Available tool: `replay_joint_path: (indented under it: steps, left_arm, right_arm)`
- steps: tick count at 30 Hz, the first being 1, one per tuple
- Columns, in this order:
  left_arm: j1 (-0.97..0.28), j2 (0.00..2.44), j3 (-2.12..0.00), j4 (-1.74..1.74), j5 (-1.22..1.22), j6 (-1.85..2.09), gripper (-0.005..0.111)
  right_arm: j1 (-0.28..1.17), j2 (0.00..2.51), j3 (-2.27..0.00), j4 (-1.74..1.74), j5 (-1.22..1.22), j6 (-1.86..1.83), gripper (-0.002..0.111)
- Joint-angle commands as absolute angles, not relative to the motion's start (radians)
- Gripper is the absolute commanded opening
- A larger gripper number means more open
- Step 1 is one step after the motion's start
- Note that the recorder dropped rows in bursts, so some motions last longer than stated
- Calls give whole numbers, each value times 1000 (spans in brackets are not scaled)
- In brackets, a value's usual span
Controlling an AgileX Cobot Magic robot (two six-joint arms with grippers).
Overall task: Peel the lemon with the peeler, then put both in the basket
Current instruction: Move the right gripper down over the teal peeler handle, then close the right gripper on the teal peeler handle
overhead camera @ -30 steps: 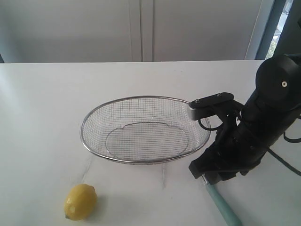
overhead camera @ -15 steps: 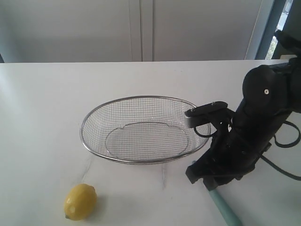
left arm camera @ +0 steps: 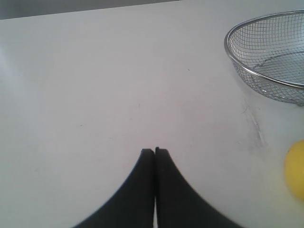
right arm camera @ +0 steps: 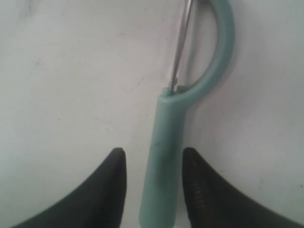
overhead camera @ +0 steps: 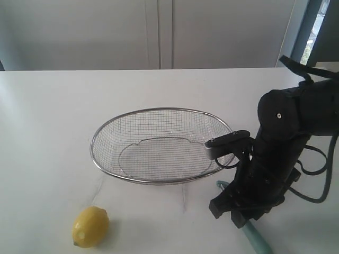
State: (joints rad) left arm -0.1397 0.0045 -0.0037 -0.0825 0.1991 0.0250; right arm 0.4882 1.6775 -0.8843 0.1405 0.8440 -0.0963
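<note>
The yellow lemon (overhead camera: 90, 226) lies on the white table near the front left, with its edge also showing in the left wrist view (left arm camera: 296, 169). The silver wire basket (overhead camera: 94, 149) stands mid-table, upright and holding nothing. The teal peeler (overhead camera: 258, 241) lies flat on the table to the basket's right, mostly under my right arm. In the right wrist view my right gripper (right arm camera: 154, 156) is open, its fingers (right arm camera: 115, 178) straddling the peeler (right arm camera: 165, 135) handle with a gap on each side. My left gripper (left arm camera: 155, 151) is shut on nothing above bare table.
The basket (left arm camera: 237, 57) rim sits to one side of my left gripper's view. Black cables hang off the right arm (overhead camera: 280, 153). A grey wall runs behind the table's far edge.
My right arm has come down over the peeler. The peeler's loop head now shows beside the arm. Lemon and basket have not moved.
</note>
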Motion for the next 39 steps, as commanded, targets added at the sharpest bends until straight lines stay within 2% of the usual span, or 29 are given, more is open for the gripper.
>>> replay_joint_path:
  steps: [1,16,39]
  left_arm:
    - [-141,0,0,-85,195,27,0]
    - [-141,0,0,-85,195,27,0]
    - [-141,0,0,-85,195,27,0]
  right_arm:
    - [487,1678,-883,128,855,-104,38]
    - [487,1678,-768,130,753,-98,38]
    - [487,1678,-763,130,685,-83,38]
